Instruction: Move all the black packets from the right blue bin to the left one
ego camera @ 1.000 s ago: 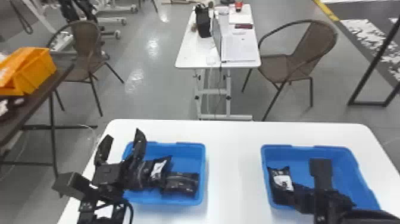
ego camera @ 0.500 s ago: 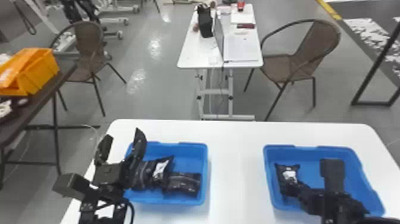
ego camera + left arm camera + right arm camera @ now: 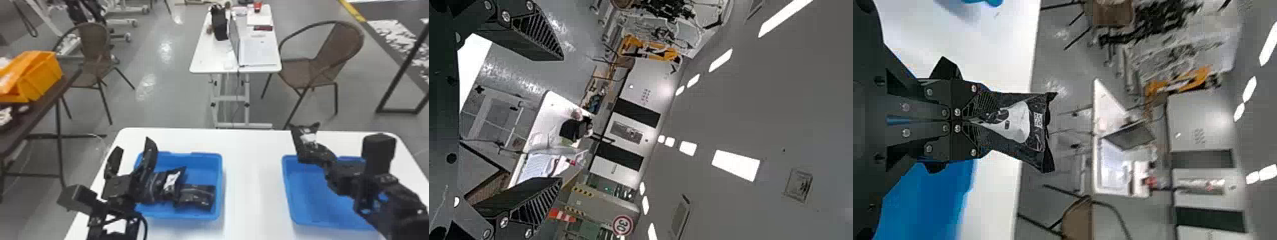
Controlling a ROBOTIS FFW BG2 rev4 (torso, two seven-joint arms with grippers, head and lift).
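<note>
My right gripper (image 3: 314, 154) is above the far left part of the right blue bin (image 3: 289, 191), shut on a black packet (image 3: 301, 135). In the right wrist view, the right gripper (image 3: 978, 121) pinches one end of the black packet (image 3: 1040, 130), which has a white label. My left gripper (image 3: 131, 159) stands open with fingers pointing forward, over the left edge of the left blue bin (image 3: 219, 188); its fingers are wide apart with nothing between them in the left wrist view (image 3: 560, 120). Black packets (image 3: 196, 196) lie in the left bin, partly hidden behind the left gripper.
Both bins stand on a white table (image 3: 252, 178), with a stretch of tabletop between them. Beyond it are a smaller white table (image 3: 210, 57) with a laptop and two brown chairs. An orange crate (image 3: 41, 76) sits on a dark table at the left.
The right gripper has risen from inside the right bin, lifting the packet above the bin's far edge. The left arm has kept still.
</note>
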